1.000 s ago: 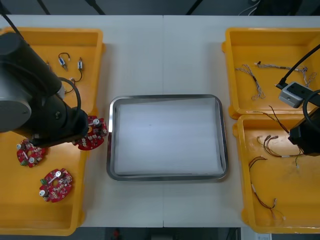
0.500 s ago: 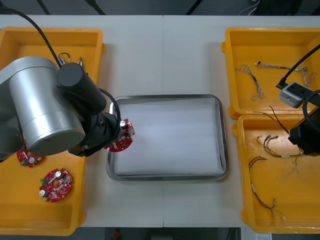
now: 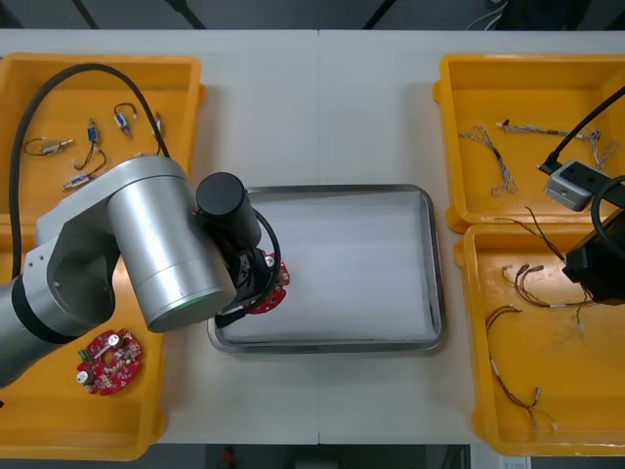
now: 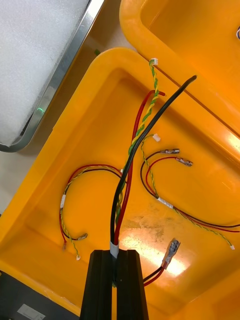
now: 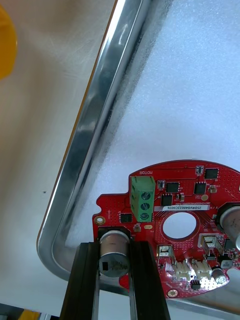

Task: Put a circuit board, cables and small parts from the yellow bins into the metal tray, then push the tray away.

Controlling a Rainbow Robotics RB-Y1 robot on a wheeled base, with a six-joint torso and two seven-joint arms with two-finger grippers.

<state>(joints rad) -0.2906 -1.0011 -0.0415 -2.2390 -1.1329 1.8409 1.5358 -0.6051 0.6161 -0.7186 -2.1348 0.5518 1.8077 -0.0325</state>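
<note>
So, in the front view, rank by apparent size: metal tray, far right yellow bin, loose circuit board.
1. metal tray
2. far right yellow bin, close behind; the picture's edge cuts it, so unsure
3. loose circuit board, smallest

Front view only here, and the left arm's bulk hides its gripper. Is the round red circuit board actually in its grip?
Observer: Yes. The left wrist view has the left gripper shut on a silver cylindrical component standing on the round red circuit board.
Operator: What lies under the board?
Observer: The white inside of the shiny metal tray, beside a rounded corner of its rim. Whether the board touches it I cannot tell.
Operator: And the right gripper?
Observer: The right gripper is shut on a cable of black, red and yellow-green wires, over the near right yellow bin.
</note>
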